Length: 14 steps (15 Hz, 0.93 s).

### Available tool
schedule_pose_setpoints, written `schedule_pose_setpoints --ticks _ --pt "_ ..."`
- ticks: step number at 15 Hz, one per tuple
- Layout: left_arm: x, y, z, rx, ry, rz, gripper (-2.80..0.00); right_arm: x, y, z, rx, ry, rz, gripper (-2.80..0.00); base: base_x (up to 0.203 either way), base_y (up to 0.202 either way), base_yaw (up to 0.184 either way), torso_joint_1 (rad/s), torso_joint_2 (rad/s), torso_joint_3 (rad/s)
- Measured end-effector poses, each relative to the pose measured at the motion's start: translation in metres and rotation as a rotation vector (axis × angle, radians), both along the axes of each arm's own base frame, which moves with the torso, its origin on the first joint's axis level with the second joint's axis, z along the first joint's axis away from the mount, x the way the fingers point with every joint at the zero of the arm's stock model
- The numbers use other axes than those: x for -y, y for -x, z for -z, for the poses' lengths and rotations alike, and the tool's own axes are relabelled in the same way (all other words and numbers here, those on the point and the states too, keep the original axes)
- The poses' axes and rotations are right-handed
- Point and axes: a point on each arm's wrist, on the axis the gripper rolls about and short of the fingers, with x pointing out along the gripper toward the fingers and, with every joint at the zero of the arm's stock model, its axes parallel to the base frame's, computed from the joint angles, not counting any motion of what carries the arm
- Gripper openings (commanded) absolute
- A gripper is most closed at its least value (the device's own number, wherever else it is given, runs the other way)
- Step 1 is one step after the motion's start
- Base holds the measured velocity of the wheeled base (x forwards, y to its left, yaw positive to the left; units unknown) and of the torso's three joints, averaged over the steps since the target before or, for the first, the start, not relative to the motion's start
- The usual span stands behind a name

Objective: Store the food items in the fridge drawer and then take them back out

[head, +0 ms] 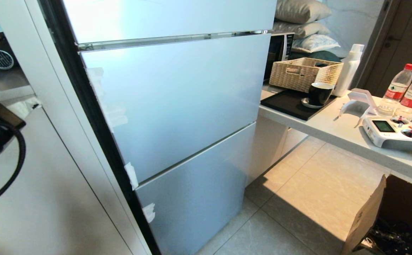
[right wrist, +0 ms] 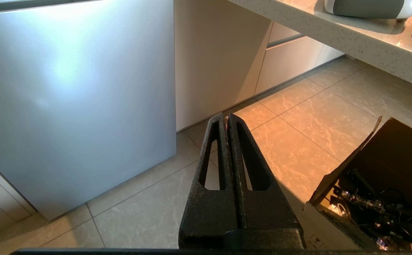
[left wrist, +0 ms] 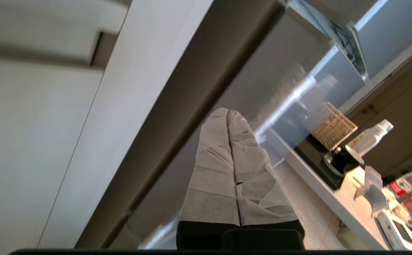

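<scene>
Fridge drawer unseen; left end effector (left wrist: pixel 227 113) faces closed fridge (head: pixel 177 106).

A home kitchen: a tall glossy pale-blue fridge (head: pixel 170 106) stands beside a white stone counter (head: pixel 333 131) holding a woven basket (head: pixel 303 72), black mug (head: pixel 319 94) and microwave (head: pixel 278 51).

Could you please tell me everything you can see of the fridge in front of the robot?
The fridge is tall, with glossy pale-blue door panels stacked one above another, a chrome strip between the top two. All panels are shut. Bits of white tape cling along its dark left edge. It stands on the tiled floor, between white cabinets and the counter.
</scene>
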Motion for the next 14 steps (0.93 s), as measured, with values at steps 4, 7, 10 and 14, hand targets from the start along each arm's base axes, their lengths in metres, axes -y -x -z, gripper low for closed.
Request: schedule_pose_setpoints --ticks 4,7,10,14 --pt "0.007 -0.037 0.004 0.007 -0.004 0.043 -2.8 0.0 0.0 0.0 0.0 0.0 0.0 -2.8 0.0 0.0 0.0 0.0 0.0 0.0" --pt "0.016 -0.057 0.01 -0.022 -0.005 0.076 -2.8 0.0 0.0 0.0 0.0 0.0 0.0 -2.8 0.0 0.0 0.0 0.0 0.0 0.0" --pt "0.018 -0.068 0.01 -0.026 -0.001 0.063 -2.8 0.0 0.0 0.0 0.0 0.0 0.0 -2.8 0.0 0.0 0.0 0.0 0.0 0.0" --pt "0.019 -0.075 0.008 -0.023 0.02 0.053 -2.8 0.0 0.0 0.0 0.0 0.0 0.0 -2.8 0.0 0.0 0.0 0.0 0.0 0.0"
